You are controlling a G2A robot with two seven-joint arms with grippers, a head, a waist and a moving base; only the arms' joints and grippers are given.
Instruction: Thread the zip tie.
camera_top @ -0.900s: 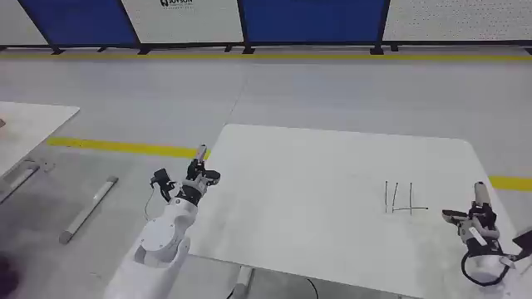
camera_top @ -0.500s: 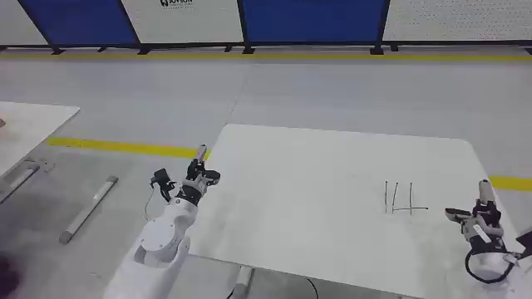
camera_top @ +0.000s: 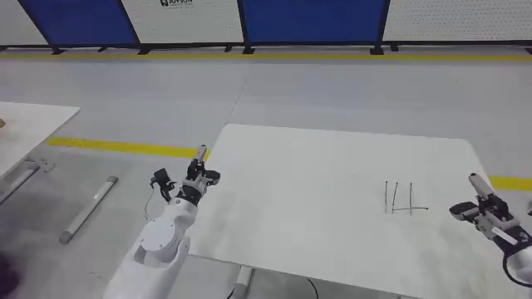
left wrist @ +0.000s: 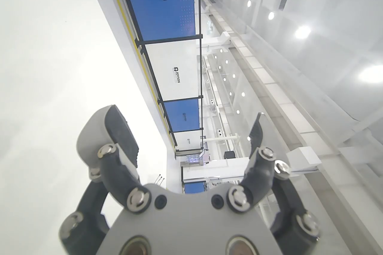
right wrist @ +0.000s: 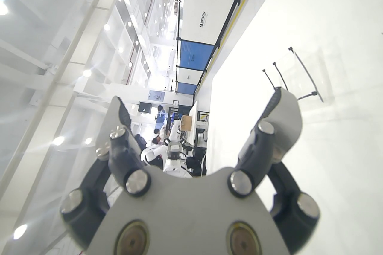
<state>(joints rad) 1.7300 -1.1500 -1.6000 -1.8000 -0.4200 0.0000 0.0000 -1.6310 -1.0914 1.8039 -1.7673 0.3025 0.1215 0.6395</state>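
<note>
On white worktop (camera_top: 316,208), zip ties (camera_top: 396,198) near right end effector (right wrist: 199,97); left end effector (left wrist: 185,114) opposite, both spread wide, empty.

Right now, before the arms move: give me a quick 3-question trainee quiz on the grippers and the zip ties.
1. True or false: the left gripper and the right gripper are each shut on a zip tie.
2. How many thin black plastic zip ties lie on the white rectangular table? A) two B) four C) six
3. Fill in: the zip ties lie nearer the ___ gripper.

Key
1. False. Both grippers are open and empty, each at its own edge of the table.
2. B. Three lie side by side and one lies across them.
3. right
</note>
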